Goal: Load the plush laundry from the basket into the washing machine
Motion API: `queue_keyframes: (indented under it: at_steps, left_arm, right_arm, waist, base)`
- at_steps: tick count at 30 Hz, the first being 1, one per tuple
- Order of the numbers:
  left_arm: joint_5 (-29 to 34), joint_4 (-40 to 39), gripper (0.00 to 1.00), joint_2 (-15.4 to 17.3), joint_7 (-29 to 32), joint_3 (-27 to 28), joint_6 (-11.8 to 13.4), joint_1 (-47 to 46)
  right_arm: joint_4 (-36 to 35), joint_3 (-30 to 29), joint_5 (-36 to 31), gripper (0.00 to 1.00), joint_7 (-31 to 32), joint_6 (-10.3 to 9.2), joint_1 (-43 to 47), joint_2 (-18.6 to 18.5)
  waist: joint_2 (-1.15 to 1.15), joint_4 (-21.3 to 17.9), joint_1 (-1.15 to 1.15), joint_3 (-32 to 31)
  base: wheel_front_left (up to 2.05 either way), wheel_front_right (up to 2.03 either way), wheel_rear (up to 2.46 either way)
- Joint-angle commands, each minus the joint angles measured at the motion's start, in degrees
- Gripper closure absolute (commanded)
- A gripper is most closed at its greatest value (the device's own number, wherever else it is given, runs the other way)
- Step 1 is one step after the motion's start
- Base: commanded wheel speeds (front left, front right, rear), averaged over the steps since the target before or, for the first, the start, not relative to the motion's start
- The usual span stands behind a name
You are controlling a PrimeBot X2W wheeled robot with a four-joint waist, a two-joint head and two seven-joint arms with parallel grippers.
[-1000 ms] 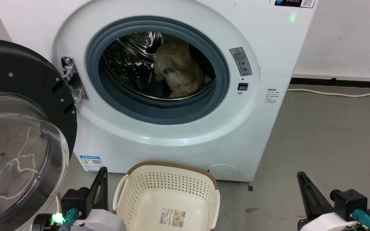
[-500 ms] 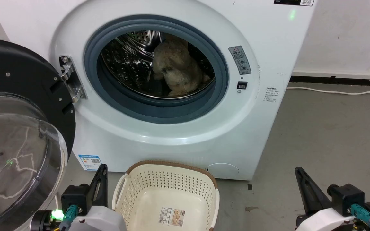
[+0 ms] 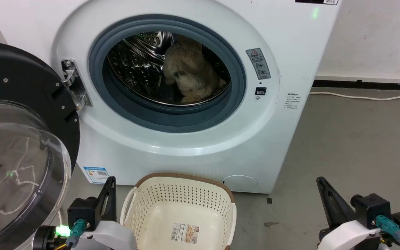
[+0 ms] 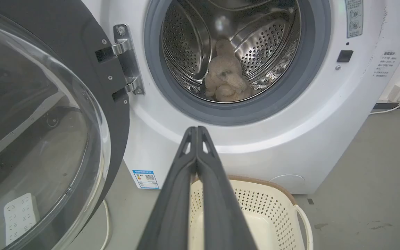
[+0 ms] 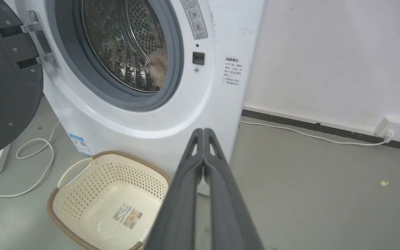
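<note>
One barcode label [image 3: 186,232] in basket [image 3: 182,194], print illegible.

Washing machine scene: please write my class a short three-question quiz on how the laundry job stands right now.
1. True or false: the plush laundry lies inside the washing machine.
2. What does the basket hold? A) the toy B) a label, no laundry C) towels
3. Fill in: the left end effector and right end effector are each ____.
Key: 1 true; 2 B; 3 shut.
</note>
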Motion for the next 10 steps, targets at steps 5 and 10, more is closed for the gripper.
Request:
queue_keyframes:
  at_steps: [5, 10]
  left_arm:
    - [1.0, -0.4, 1.0, -0.2, 0.4, 0.5, -0.3, -1.1]
    - [1.0, -0.4, 1.0, -0.2, 0.4, 0.5, -0.3, -1.1]
  right_arm:
    - [-0.5, 0.1, -0.9, 1.0, 0.5, 0.05, -1.5, -0.1]
    - [-0.5, 0.1, -0.9, 1.0, 0.5, 0.05, -1.5, -0.1]
  waist:
    - [0.0, -0.1, 0.0, 0.1]
    - [0.0, -0.1, 0.0, 0.1]
  base:
    - [0.0, 0.0, 0.0]
    - [0.0, 0.0, 0.0]
